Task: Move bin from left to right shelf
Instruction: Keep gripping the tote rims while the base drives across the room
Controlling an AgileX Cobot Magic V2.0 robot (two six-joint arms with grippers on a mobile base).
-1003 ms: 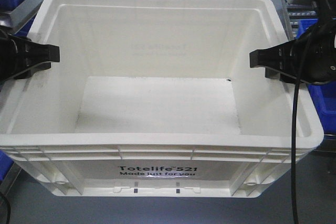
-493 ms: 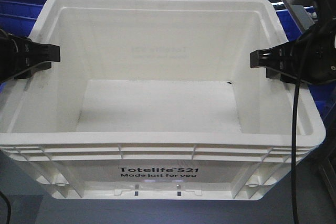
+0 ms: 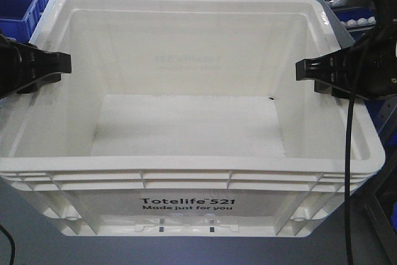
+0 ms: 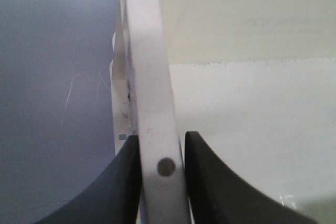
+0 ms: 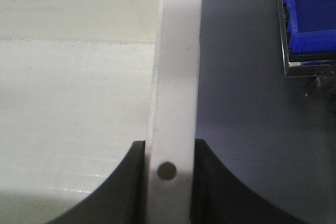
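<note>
Floor: grey floor [image 5: 247, 103], smooth and faintly scuffed.
Shelving: metal rack [image 5: 310, 68] holding blue bins [image 5: 315, 9], at the right.

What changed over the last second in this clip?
The background slid left in the front view: the blue bins drifted toward the left edge, so the robot seems to be turning right with the bin. Nothing was grasped or released. The left gripper and right gripper stay clamped on its side rims, in the same framing.
</note>
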